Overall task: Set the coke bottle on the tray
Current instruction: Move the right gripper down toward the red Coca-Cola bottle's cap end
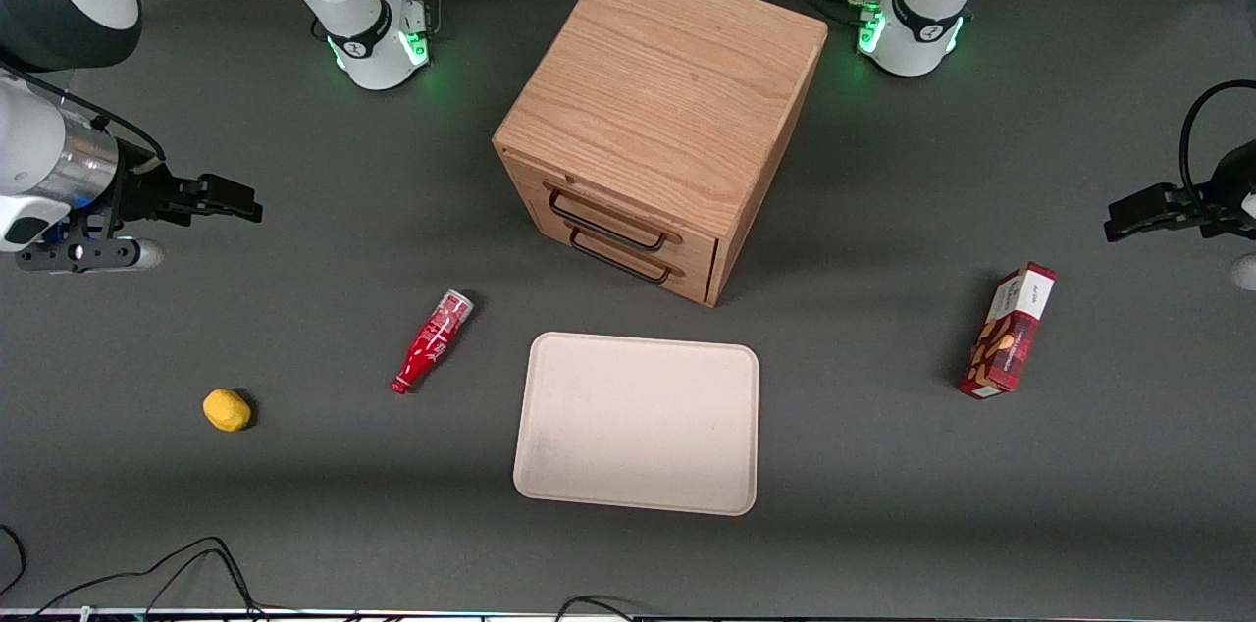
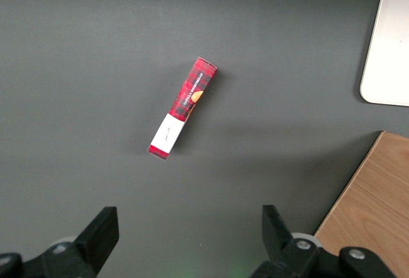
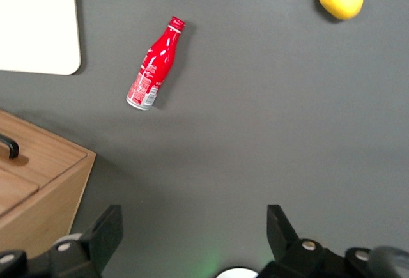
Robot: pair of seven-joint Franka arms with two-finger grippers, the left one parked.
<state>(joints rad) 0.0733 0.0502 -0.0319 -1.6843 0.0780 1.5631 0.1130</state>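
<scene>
**Inspector A:** Front view first. Where does the coke bottle (image 1: 433, 341) lie?

**Inspector B:** It lies on its side on the table (image 1: 883, 524), just beside the tray (image 1: 638, 423) toward the working arm's end, not touching it. The cap end is nearer the camera than the base. The tray is bare, so placement is not yet done. The gripper (image 1: 235, 197) hangs well apart from the bottle, farther from the camera, holding nothing; this view does not settle its finger spacing.

**A:** Other items?

**B:** A wooden cabinet (image 1: 667, 112) stands farther from the camera than the tray, a lemon (image 1: 227, 409) lies toward the working arm's end, and a snack box (image 1: 1009, 332) toward the parked arm's end.

**A:** Left wrist view?

**B:** The snack box (image 2: 183, 107) shows tartan print and a white panel; its lettering cannot be read.

**A:** Right wrist view?

**B:** The gripper's (image 3: 195, 236) fingers (image 3: 281, 230) stand wide apart, empty, with the coke bottle (image 3: 155, 65) clear of them. White lettering runs along its body, too small to read. Lying flat, it probably calls for a grasp across the body.
</scene>
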